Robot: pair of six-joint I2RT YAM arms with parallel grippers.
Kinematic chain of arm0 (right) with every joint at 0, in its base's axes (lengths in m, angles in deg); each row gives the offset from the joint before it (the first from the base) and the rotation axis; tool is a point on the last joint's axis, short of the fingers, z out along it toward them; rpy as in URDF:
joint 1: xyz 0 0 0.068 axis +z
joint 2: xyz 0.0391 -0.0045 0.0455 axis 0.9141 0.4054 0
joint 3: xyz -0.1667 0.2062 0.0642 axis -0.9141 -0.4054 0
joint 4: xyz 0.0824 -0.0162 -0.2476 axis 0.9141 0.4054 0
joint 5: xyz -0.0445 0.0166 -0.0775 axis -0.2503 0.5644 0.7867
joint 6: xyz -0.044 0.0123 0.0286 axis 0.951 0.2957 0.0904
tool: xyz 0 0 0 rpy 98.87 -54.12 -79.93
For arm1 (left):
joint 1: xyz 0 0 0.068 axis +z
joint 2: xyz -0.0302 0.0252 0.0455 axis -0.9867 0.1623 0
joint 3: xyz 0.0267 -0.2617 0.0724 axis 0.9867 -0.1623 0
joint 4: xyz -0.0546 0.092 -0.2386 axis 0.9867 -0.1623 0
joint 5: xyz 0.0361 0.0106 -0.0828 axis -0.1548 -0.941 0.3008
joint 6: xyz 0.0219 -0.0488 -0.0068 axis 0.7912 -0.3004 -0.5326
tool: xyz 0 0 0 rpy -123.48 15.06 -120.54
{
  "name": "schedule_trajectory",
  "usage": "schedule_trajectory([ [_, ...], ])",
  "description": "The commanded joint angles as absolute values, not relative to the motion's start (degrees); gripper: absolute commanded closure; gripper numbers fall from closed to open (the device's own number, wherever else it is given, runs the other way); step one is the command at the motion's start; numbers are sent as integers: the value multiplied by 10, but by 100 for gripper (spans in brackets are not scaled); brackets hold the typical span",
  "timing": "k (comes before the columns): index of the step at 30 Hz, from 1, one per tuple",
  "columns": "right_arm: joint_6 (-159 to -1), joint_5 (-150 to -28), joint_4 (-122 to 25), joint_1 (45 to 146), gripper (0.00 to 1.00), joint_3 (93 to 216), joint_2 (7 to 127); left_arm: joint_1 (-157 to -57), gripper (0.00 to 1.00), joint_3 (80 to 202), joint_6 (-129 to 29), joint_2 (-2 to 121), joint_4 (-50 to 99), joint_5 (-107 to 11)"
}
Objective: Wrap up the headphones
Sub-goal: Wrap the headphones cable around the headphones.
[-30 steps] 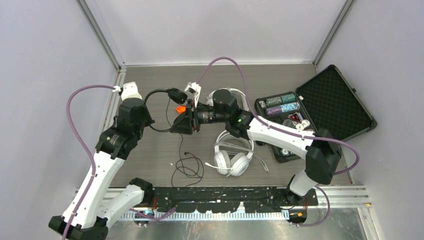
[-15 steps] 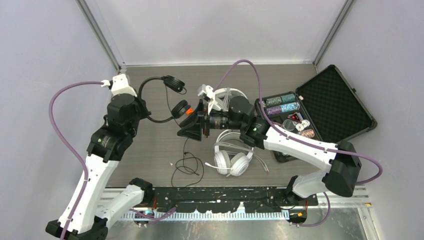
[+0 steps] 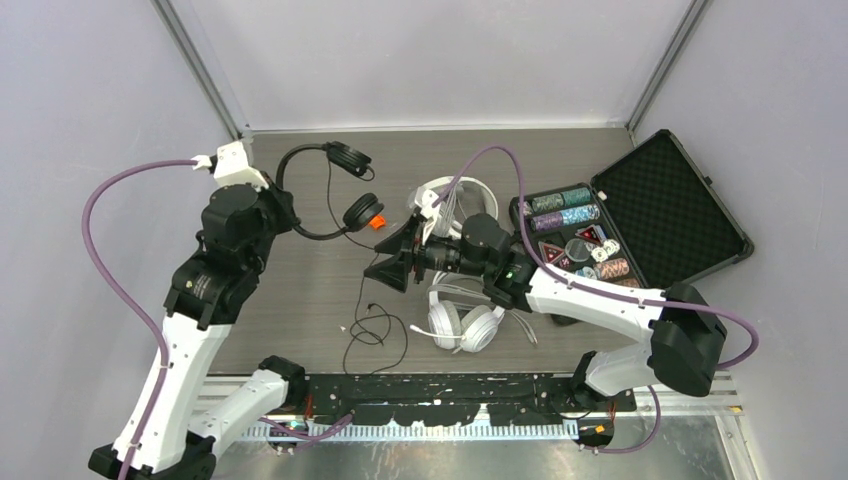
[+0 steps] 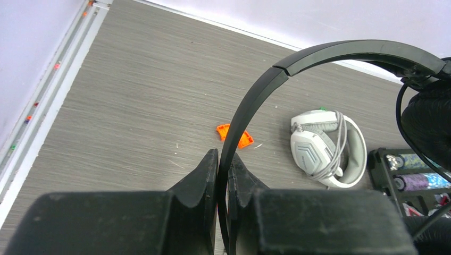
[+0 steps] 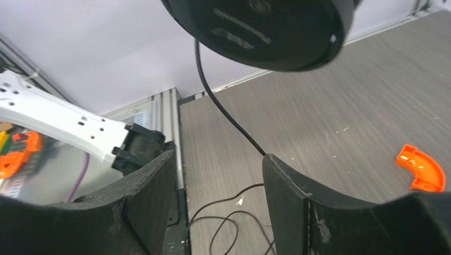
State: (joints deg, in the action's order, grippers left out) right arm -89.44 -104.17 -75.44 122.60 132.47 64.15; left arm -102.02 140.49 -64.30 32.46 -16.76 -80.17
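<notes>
only l wrist: l gripper (image 4: 224, 160) pinches black headphones (image 4: 340, 53)

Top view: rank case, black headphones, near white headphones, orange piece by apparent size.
1. case
2. black headphones and near white headphones: similar; black pair is held up, nearer the camera, so not ranked
3. orange piece

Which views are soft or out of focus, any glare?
Top external: even light, sharp, no glare. Left wrist: left tool and the black plastic headband it grips are soft; white padded headset crisp. Right wrist: round black earcup close, slightly soft.
</notes>
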Motion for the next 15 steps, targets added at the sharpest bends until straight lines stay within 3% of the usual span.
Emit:
schedule_trajectory([
  [1, -813, -1006, -856, 1229, 34, 1298, 638, -1020, 100, 1433, -674, 297, -114, -781],
  [15, -922, -944, -1094, 1255, 33, 1268, 774, -1020, 100, 1438, -724, 289, -93, -739],
])
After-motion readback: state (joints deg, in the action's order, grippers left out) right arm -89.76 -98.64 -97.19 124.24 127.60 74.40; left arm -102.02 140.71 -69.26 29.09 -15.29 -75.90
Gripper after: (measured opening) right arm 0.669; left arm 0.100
